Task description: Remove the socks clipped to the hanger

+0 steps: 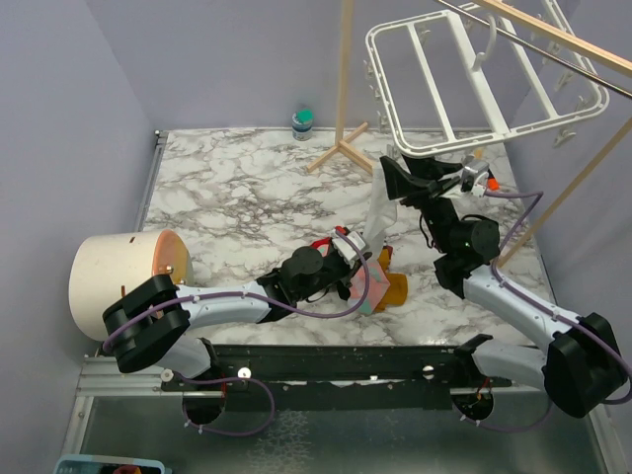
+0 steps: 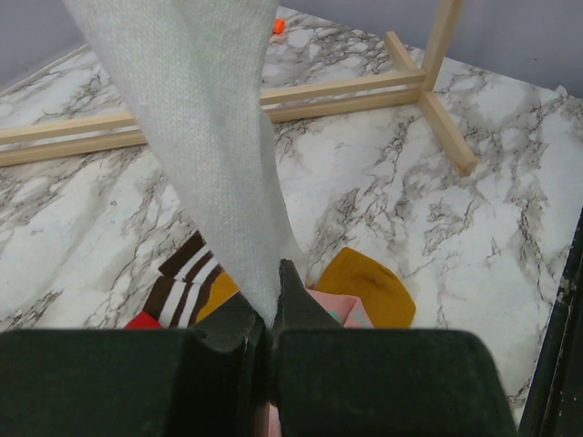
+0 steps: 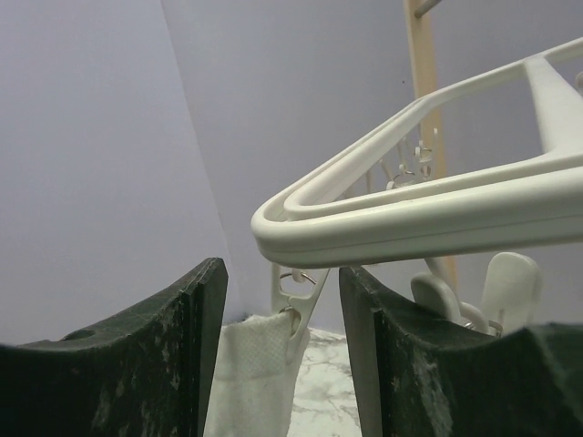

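Note:
A white-grey sock (image 1: 378, 215) hangs from a clip (image 3: 298, 293) at the near-left corner of the white grid hanger (image 1: 474, 79). My left gripper (image 1: 359, 247) is shut on the sock's lower end; the left wrist view shows the fabric (image 2: 209, 155) pinched at the gripper (image 2: 271, 314). My right gripper (image 1: 393, 180) is open, and in its wrist view the gripper (image 3: 282, 309) straddles the clip and the sock's top (image 3: 250, 373) under the hanger rim (image 3: 410, 218). Mustard (image 2: 373, 287), striped (image 2: 187, 278), red (image 2: 144, 320) and pink (image 2: 332, 308) socks lie on the table.
The light wooden rack stand (image 1: 343, 99) holds the hanger, its foot (image 1: 341, 153) on the marble table. A cream cylinder (image 1: 118, 276) lies at the left edge. A small teal-lidded jar (image 1: 303, 122) stands at the back.

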Motion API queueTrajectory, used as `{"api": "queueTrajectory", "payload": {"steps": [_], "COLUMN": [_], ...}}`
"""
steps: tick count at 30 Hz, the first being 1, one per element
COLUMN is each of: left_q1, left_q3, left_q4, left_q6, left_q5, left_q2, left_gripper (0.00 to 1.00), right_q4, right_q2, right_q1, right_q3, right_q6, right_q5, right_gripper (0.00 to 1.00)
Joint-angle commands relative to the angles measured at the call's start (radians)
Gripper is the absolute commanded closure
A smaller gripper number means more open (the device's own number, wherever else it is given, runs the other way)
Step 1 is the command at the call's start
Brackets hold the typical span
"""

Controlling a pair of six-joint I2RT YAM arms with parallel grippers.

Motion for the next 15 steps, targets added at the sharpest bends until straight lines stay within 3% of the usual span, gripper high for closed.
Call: {"api": "queueTrajectory", "payload": {"steps": [1,15], "left_q1": [-0.008,-0.011], "left_q3": [-0.006,-0.015], "left_q4": [-0.024,-0.030], "left_q6": [0.013,0.015], "left_q5": [-0.013,-0.012], "left_q2": [-0.001,-0.017], "left_gripper": [1.00,1.00], "right_q4": [0.086,0.128], "right_q2": [0.032,0.145], "right_q1": [0.005,0.007], "right_q3": [0.033,0.096], "right_q6": [0.025,0.046], "right_q5": [0.040,0.031], "right_gripper": [0.44,0.45]}}
